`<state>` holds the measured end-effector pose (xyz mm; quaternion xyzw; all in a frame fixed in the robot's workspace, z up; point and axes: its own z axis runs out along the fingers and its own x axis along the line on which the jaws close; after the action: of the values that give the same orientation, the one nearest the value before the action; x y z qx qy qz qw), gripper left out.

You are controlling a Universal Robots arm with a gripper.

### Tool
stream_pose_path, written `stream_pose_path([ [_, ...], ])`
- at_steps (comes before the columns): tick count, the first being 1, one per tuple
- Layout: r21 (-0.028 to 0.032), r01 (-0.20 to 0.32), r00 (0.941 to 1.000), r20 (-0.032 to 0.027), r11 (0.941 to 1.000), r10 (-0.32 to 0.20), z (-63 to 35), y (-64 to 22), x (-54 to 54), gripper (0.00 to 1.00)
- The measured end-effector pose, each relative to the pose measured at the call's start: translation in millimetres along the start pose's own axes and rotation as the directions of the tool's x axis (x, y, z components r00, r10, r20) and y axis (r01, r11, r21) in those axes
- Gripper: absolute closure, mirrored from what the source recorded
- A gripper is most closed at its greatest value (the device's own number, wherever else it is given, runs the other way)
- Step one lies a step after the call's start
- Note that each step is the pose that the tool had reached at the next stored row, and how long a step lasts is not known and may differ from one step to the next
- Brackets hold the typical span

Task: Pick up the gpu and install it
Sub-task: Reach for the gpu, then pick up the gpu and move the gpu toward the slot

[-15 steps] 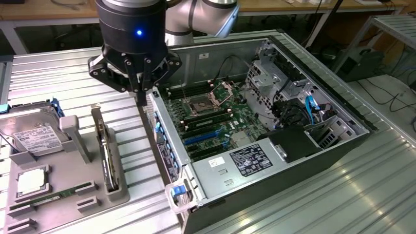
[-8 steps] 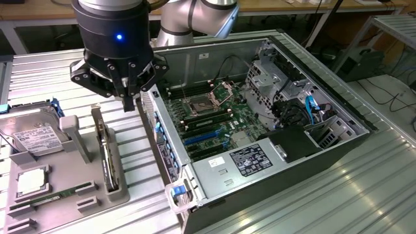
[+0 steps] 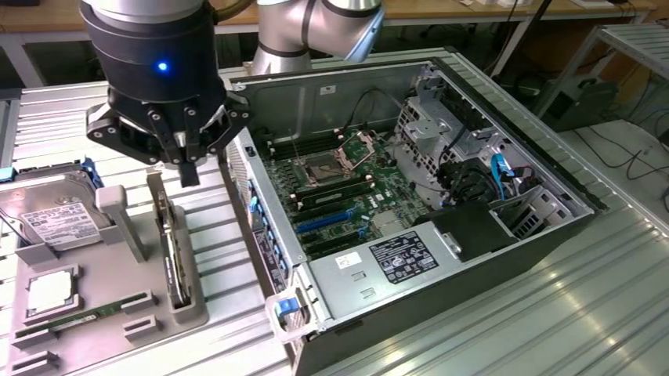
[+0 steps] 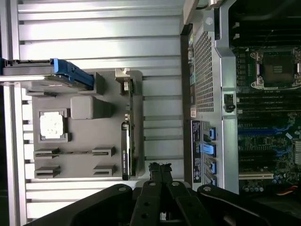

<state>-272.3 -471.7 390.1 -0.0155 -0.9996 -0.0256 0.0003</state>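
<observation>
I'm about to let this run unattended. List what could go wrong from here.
1. The gripper hangs shut above the gpu; lowered like that, it would likely strike the card's top edge.
2. The gpu stands edge-on in a narrow slot of the grey holder; an off-centre grip might tilt or jam it.
3. The case wall stands close by; the card could clip it.

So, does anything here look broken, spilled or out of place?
Nothing stands out. The computer case lies open on its side, seemingly on purpose; the gpu stands neatly on edge in the gray holder, and the shut pincer hangs near it, holding nothing.
</observation>
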Motion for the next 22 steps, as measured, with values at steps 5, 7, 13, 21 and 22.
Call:
stream_pose_path([
  [5,-0.0001,0.003,1.0,-0.0002,1.0,-0.003,0.0,-4.1,14.4,0.89],
  [7,-0.0001,0.004,1.0,-0.0002,1.0,-0.004,0.0,-5.2,18.7,0.89],
  [13,-0.0002,0.006,1.0,-0.0003,1.0,-0.006,0.0,-6.7,25.9,0.89],
  [21,-0.0001,0.006,1.0,-0.0003,1.0,-0.006,-0.1,-7.1,26.0,0.89],
  [22,-0.0002,0.006,1.0,-0.0003,1.0,-0.006,-0.1,-7.1,26.0,0.89],
])
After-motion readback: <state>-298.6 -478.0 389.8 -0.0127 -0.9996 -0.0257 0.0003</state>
